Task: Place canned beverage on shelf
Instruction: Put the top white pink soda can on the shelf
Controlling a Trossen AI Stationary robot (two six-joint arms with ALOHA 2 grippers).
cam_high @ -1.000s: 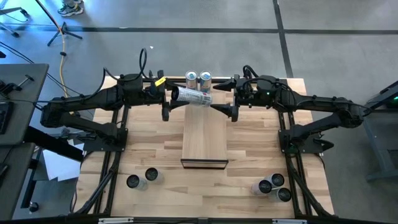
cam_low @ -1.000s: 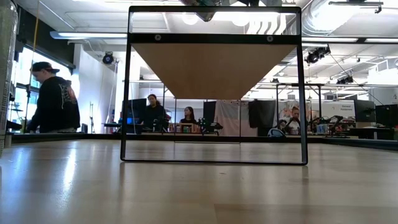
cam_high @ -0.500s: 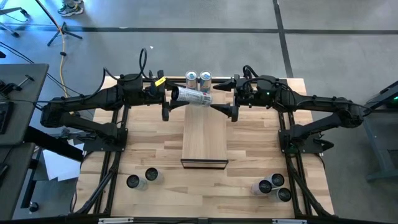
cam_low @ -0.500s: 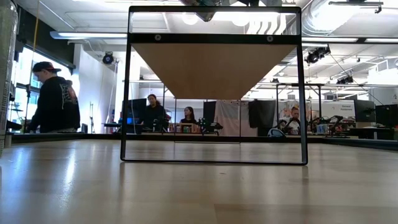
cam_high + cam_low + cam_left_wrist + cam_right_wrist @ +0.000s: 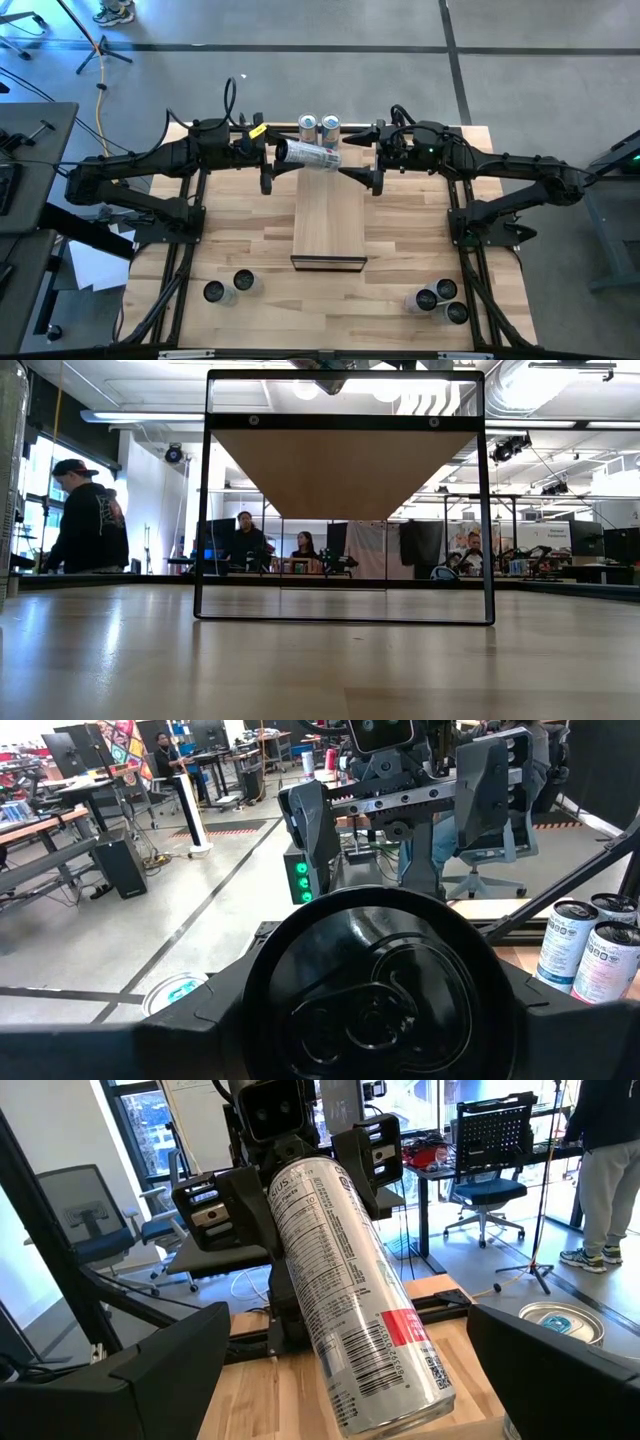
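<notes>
The shelf [image 5: 328, 225], a long light-wood platform on a black frame [image 5: 343, 465], stands in the middle of the table. Over its far end a silver beverage can [image 5: 308, 155] lies on its side, with my left gripper [image 5: 270, 165] shut on it. In the right wrist view the can [image 5: 350, 1290] slants toward the camera, free end lowest. My right gripper [image 5: 372, 168] faces it from the table's right, open wide, its fingers [image 5: 120, 1380] apart from the can's free end. I cannot tell whether that end touches the shelf. My left gripper pinches the can between its two fingers near the pull-tab end [image 5: 375, 985], which faces that wrist's camera. The fingers come nearly level from the table's left and lie along the can's sides [image 5: 290, 1180]. The can sticks out toward the right arm, tilted with its free end [image 5: 400, 1410] lower.
Two more cans [image 5: 308, 127] [image 5: 331, 127] stand upright at the shelf's far end. Two cans [image 5: 228, 287] stand on the table near left, three [image 5: 437, 297] near right. People show in the room beyond [image 5: 90, 520].
</notes>
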